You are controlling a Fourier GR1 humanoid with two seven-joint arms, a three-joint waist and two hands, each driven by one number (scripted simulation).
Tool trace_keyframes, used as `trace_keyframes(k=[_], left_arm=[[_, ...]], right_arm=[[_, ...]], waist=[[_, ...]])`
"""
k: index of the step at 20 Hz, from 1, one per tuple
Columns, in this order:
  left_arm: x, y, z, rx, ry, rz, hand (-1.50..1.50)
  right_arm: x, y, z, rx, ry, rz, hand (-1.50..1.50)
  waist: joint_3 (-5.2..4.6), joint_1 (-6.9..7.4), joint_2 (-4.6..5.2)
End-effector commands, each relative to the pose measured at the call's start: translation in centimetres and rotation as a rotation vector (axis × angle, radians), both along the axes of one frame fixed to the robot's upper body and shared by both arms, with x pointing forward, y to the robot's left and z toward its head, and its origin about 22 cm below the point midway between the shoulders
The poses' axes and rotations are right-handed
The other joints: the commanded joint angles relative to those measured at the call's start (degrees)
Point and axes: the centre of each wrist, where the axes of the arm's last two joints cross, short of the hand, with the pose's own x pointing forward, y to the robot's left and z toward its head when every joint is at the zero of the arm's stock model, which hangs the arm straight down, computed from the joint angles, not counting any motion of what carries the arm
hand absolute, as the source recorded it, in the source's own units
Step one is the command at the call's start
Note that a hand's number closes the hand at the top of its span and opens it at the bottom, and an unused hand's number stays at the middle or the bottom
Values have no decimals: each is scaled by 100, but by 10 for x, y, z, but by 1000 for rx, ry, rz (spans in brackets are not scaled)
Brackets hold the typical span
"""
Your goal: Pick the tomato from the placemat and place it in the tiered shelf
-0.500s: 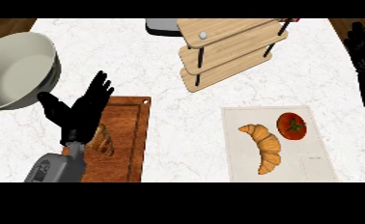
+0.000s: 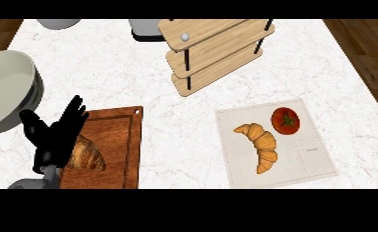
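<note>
A red tomato (image 2: 286, 120) with a green stem lies on the pale placemat (image 2: 306, 163) at the right, beside a croissant (image 2: 260, 145). The wooden tiered shelf (image 2: 214, 51) stands tilted at the top middle, its boards bare. My left hand (image 2: 55, 135) is open at the lower left, fingers up, over the left edge of a brown cutting board (image 2: 118, 141). It is far from the tomato and holds nothing. My right hand does not show.
A pastry (image 2: 87, 155) lies on the cutting board, partly behind my left hand. A large pale bowl (image 2: 13, 88) sits at the left edge. A grey dish (image 2: 59, 23) and a dark object (image 2: 146, 30) sit at the counter's far side.
My left hand has dropped lower and further left in the view. The shelf, placemat and tomato also sit differently, as the view itself has shifted.
</note>
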Motion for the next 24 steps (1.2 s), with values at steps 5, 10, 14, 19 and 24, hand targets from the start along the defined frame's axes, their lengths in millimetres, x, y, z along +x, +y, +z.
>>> trace_keyframes(k=[5, 10, 14, 19, 24], left_arm=[[-2, -6, -3, 9, 76, -74, 0], [-3, -5, -8, 13, 82, -68, 0], [7, -4, -3, 21, 65, -95, 0], [5, -7, -12, 35, 57, -107, 0], [16, -14, 10, 27, 57, -130, 0]], right_arm=[[-117, 41, -59, 55, -84, -120, -150], [-156, 53, -44, 62, 11, 82, -150], [-151, 83, -6, 63, 83, 135, -150], [-143, 114, 30, 54, 195, 92, -150], [-115, 119, 49, 59, 287, -34, -150]], waist=[[-10, 398, 34], [-16, 479, 45], [-24, 542, 72], [-39, 654, 115], [-28, 753, 116]])
